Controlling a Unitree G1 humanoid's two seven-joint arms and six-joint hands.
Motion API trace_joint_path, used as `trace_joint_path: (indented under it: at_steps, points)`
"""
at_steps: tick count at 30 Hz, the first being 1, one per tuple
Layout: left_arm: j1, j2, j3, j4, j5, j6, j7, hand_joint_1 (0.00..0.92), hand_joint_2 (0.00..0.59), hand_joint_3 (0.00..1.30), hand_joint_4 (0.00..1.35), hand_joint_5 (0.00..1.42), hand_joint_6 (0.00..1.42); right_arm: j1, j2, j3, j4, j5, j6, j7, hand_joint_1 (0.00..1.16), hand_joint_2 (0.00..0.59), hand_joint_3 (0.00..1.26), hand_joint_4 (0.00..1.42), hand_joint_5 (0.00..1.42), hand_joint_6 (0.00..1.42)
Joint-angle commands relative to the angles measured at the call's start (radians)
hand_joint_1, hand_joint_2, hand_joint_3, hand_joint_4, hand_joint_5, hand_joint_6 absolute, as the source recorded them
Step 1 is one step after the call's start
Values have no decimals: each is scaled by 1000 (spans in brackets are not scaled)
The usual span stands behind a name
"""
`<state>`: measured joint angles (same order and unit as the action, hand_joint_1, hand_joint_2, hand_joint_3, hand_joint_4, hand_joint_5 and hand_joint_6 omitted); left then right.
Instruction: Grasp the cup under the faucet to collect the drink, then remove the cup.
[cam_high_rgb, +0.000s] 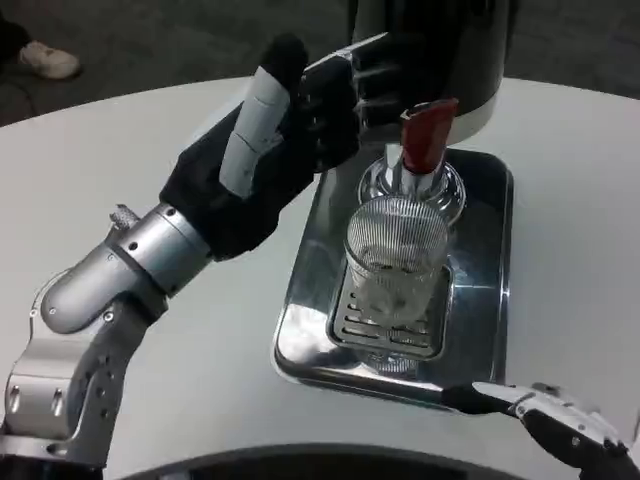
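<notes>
Head view: my left hand (290, 130) hovers raised beside the red faucet lever (428, 135), fingers loosely curled, holding nothing. Ribbed glass cup (396, 262) stands under the faucet on the steel drip tray (300, 330). My right hand (560, 420) waits low, its grip unclear. No water seems to be flowing; next I must work the lever.

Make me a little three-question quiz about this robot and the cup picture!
1. True or false: the ribbed glass cup stands on the slotted grate of the metal drip tray.
2. What colour is the faucet handle above the cup? A) blue B) red C) green
3. Fill in: the left robot hand is raised beside the ____, not holding the cup.

Key: 1 true. 2 B. 3 faucet; its fingers reach toward the dispenser by the handle, though whether they touch it is unclear. The right robot hand waits low at the tray's near corner.
</notes>
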<state>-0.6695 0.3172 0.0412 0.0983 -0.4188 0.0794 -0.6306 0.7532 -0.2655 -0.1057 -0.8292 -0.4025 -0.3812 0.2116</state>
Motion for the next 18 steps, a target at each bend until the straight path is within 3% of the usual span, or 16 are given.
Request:
trace_joint_path:
  at_steps: [1, 18]
  points:
    - [-32, -10, -16, 30, 36, -23, -17, 0, 63, 201, 206, 275, 225, 8, 6, -10, 7, 14, -15, -10, 655, 535, 289, 267, 195, 95]
    - [-48, -25, -79, 45, 134, -119, -76, 0, 57, 206, 205, 270, 214, 5, 7, -13, 5, 21, -20, -7, 655, 535, 289, 267, 195, 95]
